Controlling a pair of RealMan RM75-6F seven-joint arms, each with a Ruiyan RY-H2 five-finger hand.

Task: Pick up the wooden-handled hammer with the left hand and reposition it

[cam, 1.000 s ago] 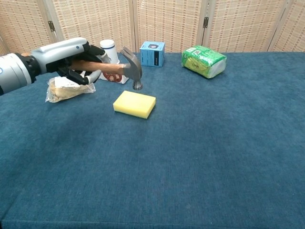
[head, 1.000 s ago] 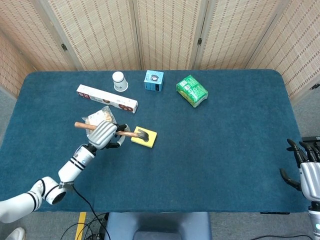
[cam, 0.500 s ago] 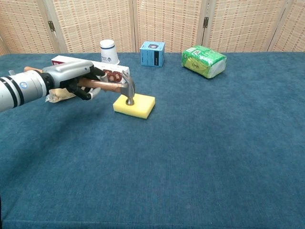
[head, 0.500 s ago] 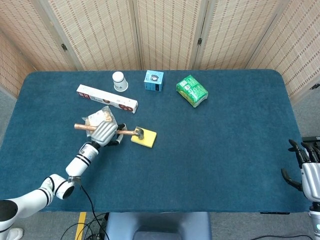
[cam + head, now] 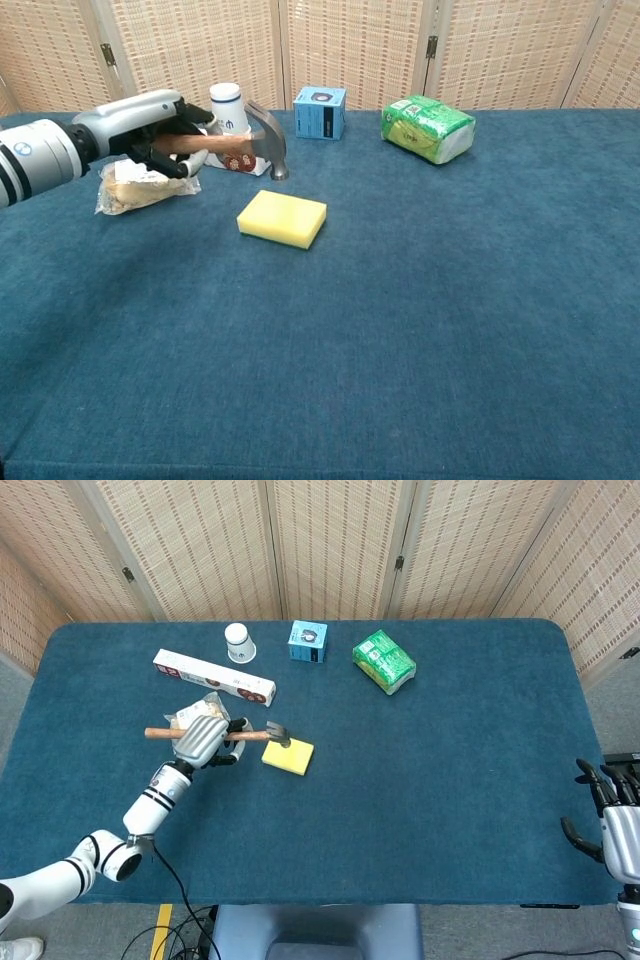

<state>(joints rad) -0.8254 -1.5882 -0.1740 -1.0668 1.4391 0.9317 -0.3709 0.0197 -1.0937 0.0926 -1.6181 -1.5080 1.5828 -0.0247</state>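
Observation:
My left hand [image 5: 203, 739] [image 5: 150, 127] grips the wooden-handled hammer [image 5: 250, 735] [image 5: 228, 144] around the middle of its handle. The hammer is held level above the table, its handle end [image 5: 152, 733] sticking out to the left and its metal head [image 5: 277, 731] [image 5: 268, 136] hanging just behind the yellow sponge [image 5: 288, 755] [image 5: 282, 218]. The head is clear of the sponge. My right hand [image 5: 616, 820] rests at the table's right front edge, fingers apart, holding nothing; the chest view does not show it.
A bagged snack [image 5: 197, 715] [image 5: 138, 186] lies under the left hand. Behind are a long red-and-white box [image 5: 213, 677], a white cup [image 5: 238, 642] [image 5: 229, 107], a blue box [image 5: 308, 640] [image 5: 321, 112] and a green packet [image 5: 384, 661] [image 5: 428, 127].
The hammer head was lowered onto the yellow sponge half a second ago; now the left hand has raised it again and drawn it back slightly behind the sponge. The right hand stayed put.

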